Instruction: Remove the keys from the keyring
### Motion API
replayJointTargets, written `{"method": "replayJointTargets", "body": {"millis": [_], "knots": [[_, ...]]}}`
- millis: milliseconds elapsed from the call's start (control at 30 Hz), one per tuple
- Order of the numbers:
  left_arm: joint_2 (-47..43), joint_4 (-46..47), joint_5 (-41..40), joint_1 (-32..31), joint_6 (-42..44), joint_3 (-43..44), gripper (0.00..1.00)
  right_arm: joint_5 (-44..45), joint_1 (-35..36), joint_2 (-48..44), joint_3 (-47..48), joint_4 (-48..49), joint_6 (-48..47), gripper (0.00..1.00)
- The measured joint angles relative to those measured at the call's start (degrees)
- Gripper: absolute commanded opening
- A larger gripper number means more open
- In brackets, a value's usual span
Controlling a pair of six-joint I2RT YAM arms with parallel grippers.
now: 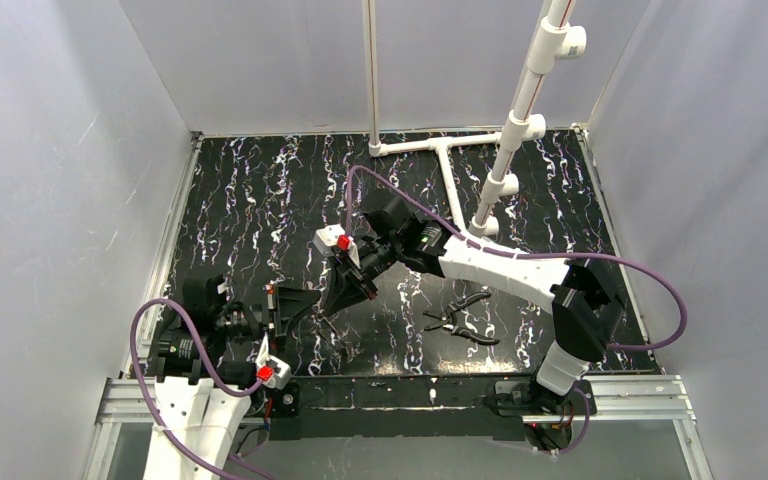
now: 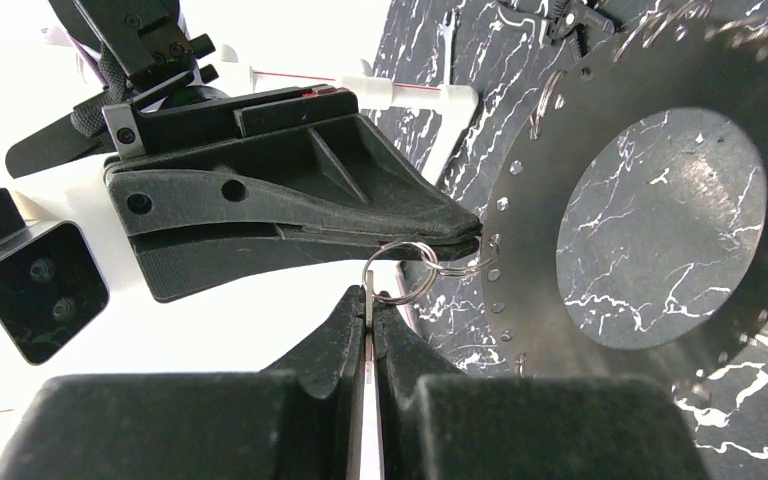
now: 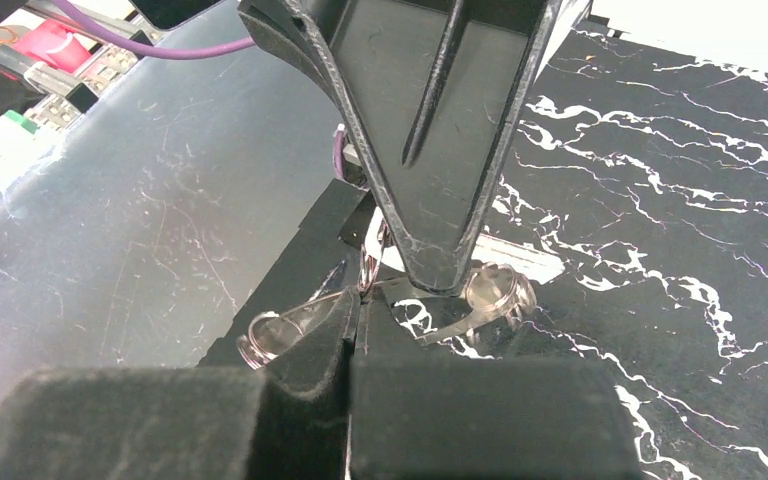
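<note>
Silvery-grey keyring [image 2: 525, 190] hangs just beside the right fingers [image 2: 340, 190], which pinch shut on a small wire ring [image 2: 432, 272]; left fingers [image 2: 335, 340] clamp a thin metal piece [image 2: 368, 330].

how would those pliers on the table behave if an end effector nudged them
The pliers lie flat, so they would probably slide rather than roll. Their handles are splayed, so the joint may swing and the tool could twist when pushed. They look like metal with black grips, so likely heavy for their size.
</note>
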Motion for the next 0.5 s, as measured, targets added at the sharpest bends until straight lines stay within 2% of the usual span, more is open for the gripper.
{"method": "replayJointTargets", "body": {"millis": [200,500], "knots": [[-1.7,1.3,-1.7,0.0,0.0,0.0,0.00,0.5,-0.8,0.0,-0.1,1.0,0.7,0.01],[-4.3,3.6,-3.1,0.0,0.1,-2.8,0.00,1.3,-4.1,-0.7,-5.0,12.7,14.8,0.01]]}}
